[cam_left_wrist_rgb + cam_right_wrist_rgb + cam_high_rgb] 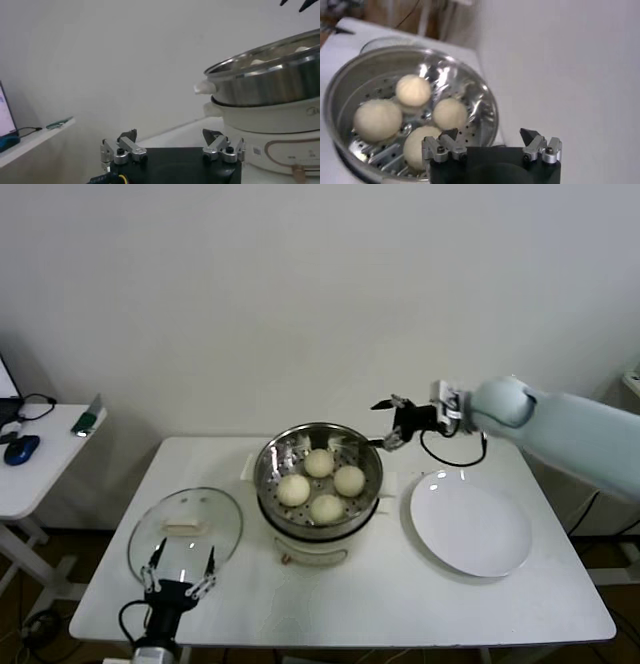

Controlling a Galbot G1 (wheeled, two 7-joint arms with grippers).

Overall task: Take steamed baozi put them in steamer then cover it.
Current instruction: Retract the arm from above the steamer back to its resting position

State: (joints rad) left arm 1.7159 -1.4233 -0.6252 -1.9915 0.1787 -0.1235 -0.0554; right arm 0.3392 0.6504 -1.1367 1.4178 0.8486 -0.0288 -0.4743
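- Four buns are seated on the perforated tray inside the steamer, which stands at the middle of the counter; none is left on the white plate to its right.
- The glass lid is lying flat on the counter, left of the steamer and near the front-left edge, its cream handle facing up.
- Covering is judged to be the step in hand. The lid is best taken by its central handle, lifted level, carried across clear of the steamer rim, and lowered squarely so the metal rim seats all round.
- The left end effector is held above the lid's near edge, fingers apart and empty.
- The right end effector is held above the steamer's far right rim, fingers apart and empty; it is judged to be in the lid's way and should be drawn aside.
- Open counter is available in front of the steamer; the wall stands close behind.
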